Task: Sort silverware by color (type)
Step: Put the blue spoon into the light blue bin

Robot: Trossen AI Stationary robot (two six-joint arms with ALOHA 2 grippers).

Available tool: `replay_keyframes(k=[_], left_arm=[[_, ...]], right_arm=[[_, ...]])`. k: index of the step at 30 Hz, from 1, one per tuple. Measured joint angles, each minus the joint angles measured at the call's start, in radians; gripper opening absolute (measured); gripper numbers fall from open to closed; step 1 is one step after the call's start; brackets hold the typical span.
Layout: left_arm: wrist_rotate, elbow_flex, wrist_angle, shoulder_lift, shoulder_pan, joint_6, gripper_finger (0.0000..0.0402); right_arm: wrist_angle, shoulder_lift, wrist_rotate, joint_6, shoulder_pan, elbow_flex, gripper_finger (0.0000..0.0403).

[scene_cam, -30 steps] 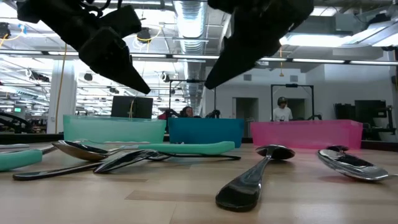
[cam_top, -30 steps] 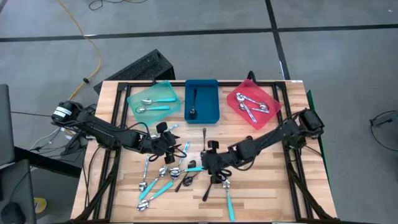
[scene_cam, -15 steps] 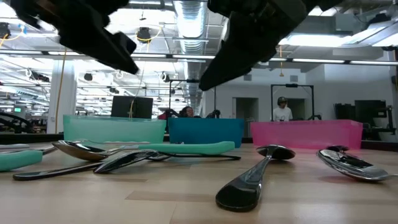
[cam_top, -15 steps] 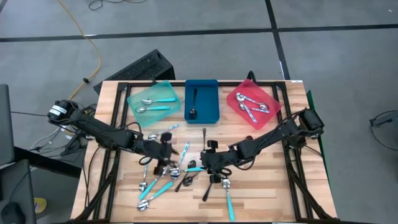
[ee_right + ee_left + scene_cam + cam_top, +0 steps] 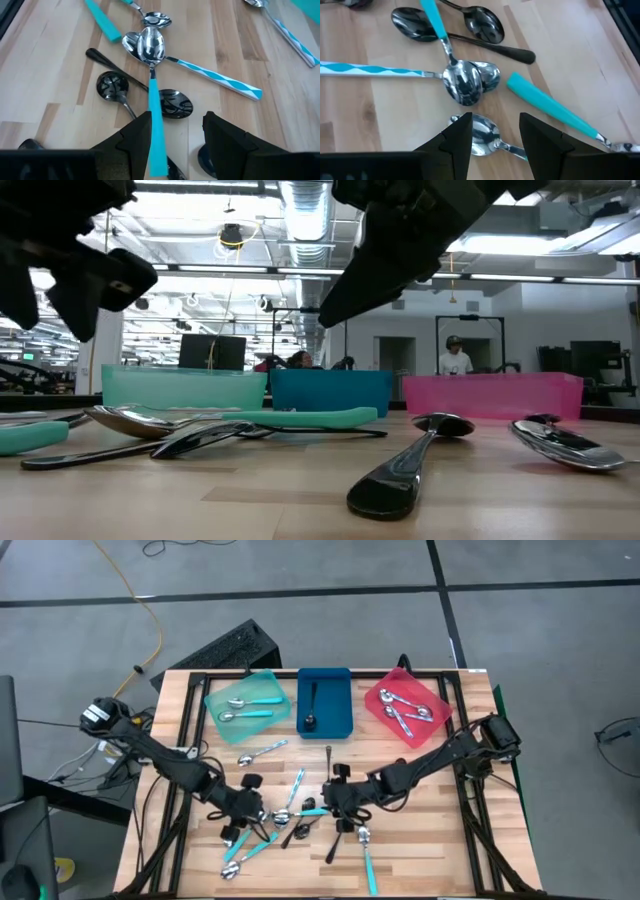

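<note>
Several loose spoons [image 5: 290,815] lie in a heap on the wooden table's middle: teal-handled, black and silver ones. My left gripper [image 5: 238,820] hangs open over the heap's left part; in its wrist view a silver spoon bowl [image 5: 484,135] lies on the table beyond the gap between its fingers [image 5: 495,147]. My right gripper [image 5: 335,802] hangs open over the heap's right part, with a teal handle [image 5: 156,127] on the table below its gap [image 5: 172,145]. In the low view both arms [image 5: 70,270] [image 5: 400,250] stand clear above the spoons [image 5: 410,465].
Three trays stand along the far edge: a teal one [image 5: 262,680] with two teal-handled spoons, a blue one [image 5: 345,705] with a black spoon, a red one [image 5: 432,690] with silver spoons. A teal-handled spoon [image 5: 262,751] and a black spoon [image 5: 328,756] lie apart, farther back.
My left gripper has gone toward the table's near edge and a little to the left, turning as it went, and now hangs over the heap's left part. It stays open. My right gripper has kept still.
</note>
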Motion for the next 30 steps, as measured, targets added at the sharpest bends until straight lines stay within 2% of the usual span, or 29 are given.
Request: replay_keyframes(k=[7,12,19,23,30], left_arm=[[-0.001,0.000,-0.087,0.000,-0.056,-0.234,0.0147],[-0.052,0.000,-0.157,0.000,-0.102,-0.418,0.0147],[-0.105,0.000,-0.159,0.000,-0.132,-0.600,0.0147],[-0.099,0.000,-0.159,0.000,-0.132,-0.666,0.0147],[-0.093,0.000,-0.147,0.000,-0.135,-0.693,0.0147]], right_arm=[[-0.003,0.000,0.001,0.018,0.000,0.000,0.0198],[-0.003,0.000,0.001,0.018,-0.004,0.000,0.0198],[-0.003,0.000,0.001,0.019,-0.015,0.001,0.0198],[-0.003,0.000,0.002,0.027,-0.014,0.001,0.0198],[-0.003,0.000,0.002,0.029,-0.014,0.001,0.0198]])
